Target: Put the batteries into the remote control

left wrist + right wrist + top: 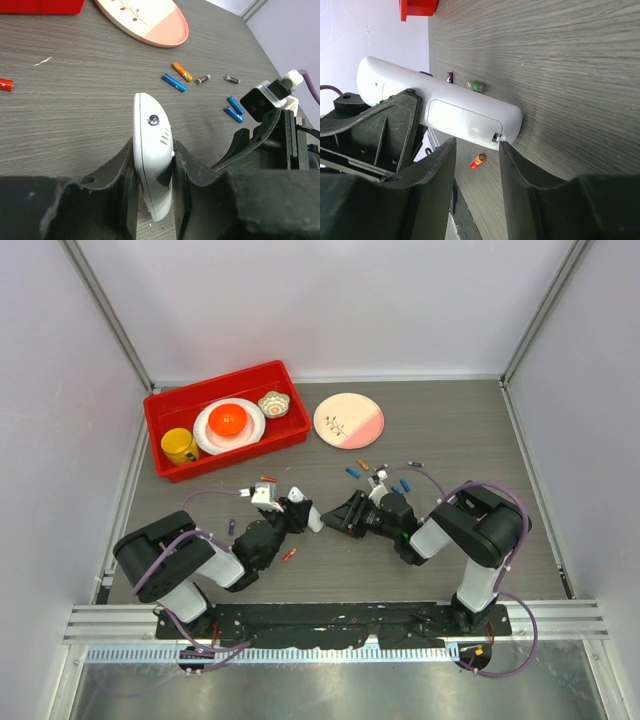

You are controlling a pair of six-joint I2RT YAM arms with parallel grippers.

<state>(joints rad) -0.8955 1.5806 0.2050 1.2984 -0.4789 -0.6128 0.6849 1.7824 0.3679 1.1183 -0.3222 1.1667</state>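
Note:
My left gripper (291, 512) is shut on the white remote control (312, 519) and holds it on edge just above the table; in the left wrist view the fingers (182, 165) clamp its sides (150, 120). In the right wrist view the remote (445, 107) shows its back with the battery cover closed. My right gripper (477, 145) is partly open and empty, one fingertip (507, 155) touching the cover's latch end. Several batteries lie loose: blue (174, 82), orange (182, 71), two blue (234, 109), green (476, 86), orange-red (478, 160).
A red bin (225, 420) with a yellow cup, plates and a small bowl stands at the back left. A pink and cream plate (348, 420) lies beside it. An orange-red battery (268, 479) lies behind the left gripper and another (289, 554) in front of it.

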